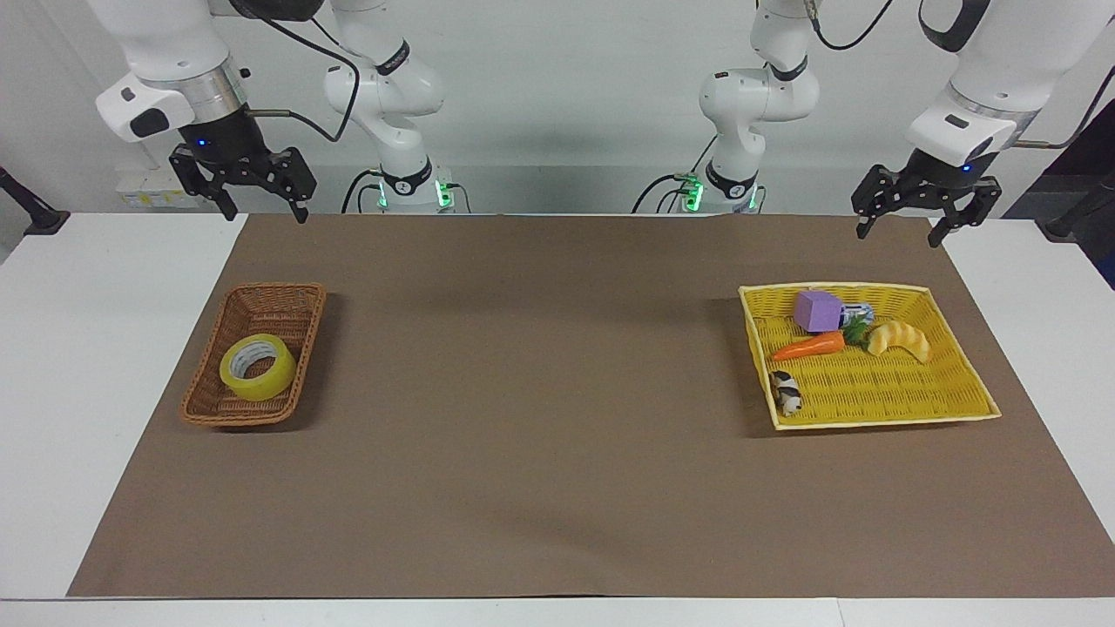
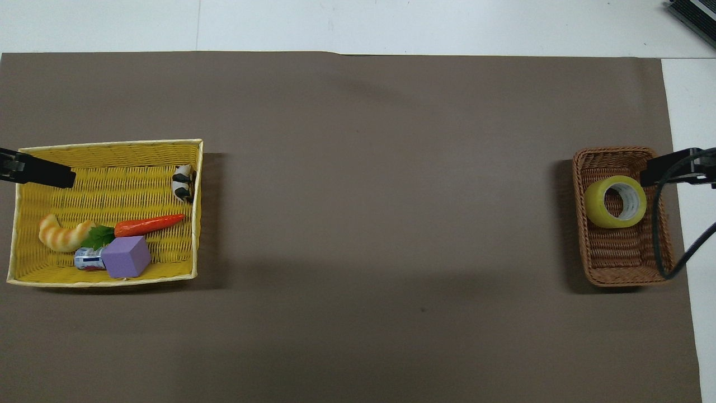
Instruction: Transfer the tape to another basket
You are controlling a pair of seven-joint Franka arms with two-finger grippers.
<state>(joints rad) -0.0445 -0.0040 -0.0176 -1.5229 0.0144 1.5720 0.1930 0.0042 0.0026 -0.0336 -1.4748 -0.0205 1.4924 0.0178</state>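
The wide roll of glossy translucent yellow tape (image 1: 257,367) lies in the narrow dark brown woven wicker basket (image 1: 277,305), toward the right arm's end of the bench. The right gripper (image 1: 255,212) hangs with fingers spread and empty over the bench edge by this basket. The left gripper (image 1: 902,232), also spread and empty, waits above the edge beside the wide yellow woven tray (image 1: 885,425).

Even, bright light falls from above on my counter (image 1: 52,366). The brown mat (image 1: 540,392) looks matte, without glare. Each basket casts a soft shadow toward the mat's middle; fainter blurred patches of shade lie across its centre. Both views are sharp edge to edge, with straight lines staying straight.
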